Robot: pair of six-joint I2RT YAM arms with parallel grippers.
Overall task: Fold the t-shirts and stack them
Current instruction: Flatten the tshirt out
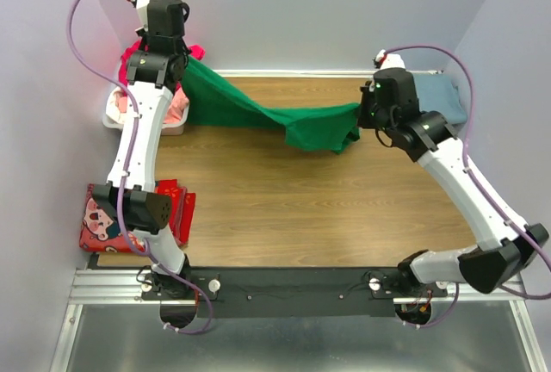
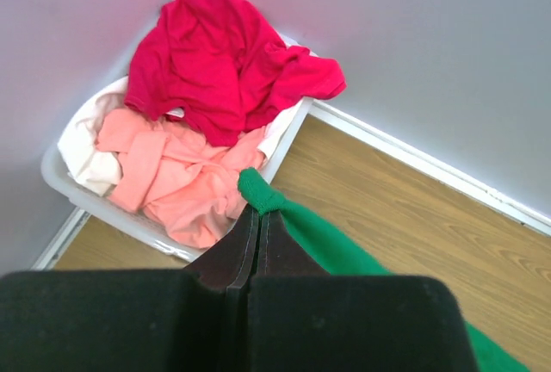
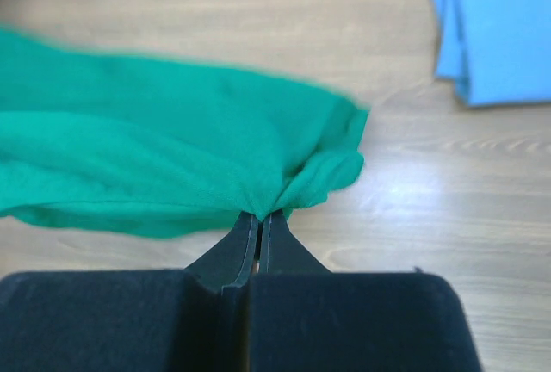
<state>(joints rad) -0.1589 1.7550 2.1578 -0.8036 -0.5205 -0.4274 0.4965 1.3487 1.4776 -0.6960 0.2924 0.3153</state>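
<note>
1. Hanging between the two arms, the green t-shirt (image 1: 258,114) stretches across the far part of the wooden table (image 1: 301,208), around 12 o'clock in the top view, and sags lowest near its right end.
2. The left gripper (image 2: 258,217) has its fingers pressed together on a bunched corner of the green t-shirt at about 10 o'clock, just beside the white basket (image 2: 52,174).
3. The right gripper (image 3: 260,217) pinches the opposite end of the same shirt toward 2 o'clock, its jaws tight on gathered cloth.
4. The basket holds a magenta-red t-shirt (image 2: 224,62) on its far side and a pale pink t-shirt (image 2: 172,174) nearer, with some white fabric (image 2: 82,144) at the left.
5. A blue-grey t-shirt (image 3: 499,27) lies on the table at 2 o'clock, near the right gripper and apart from the green t-shirt.
</note>
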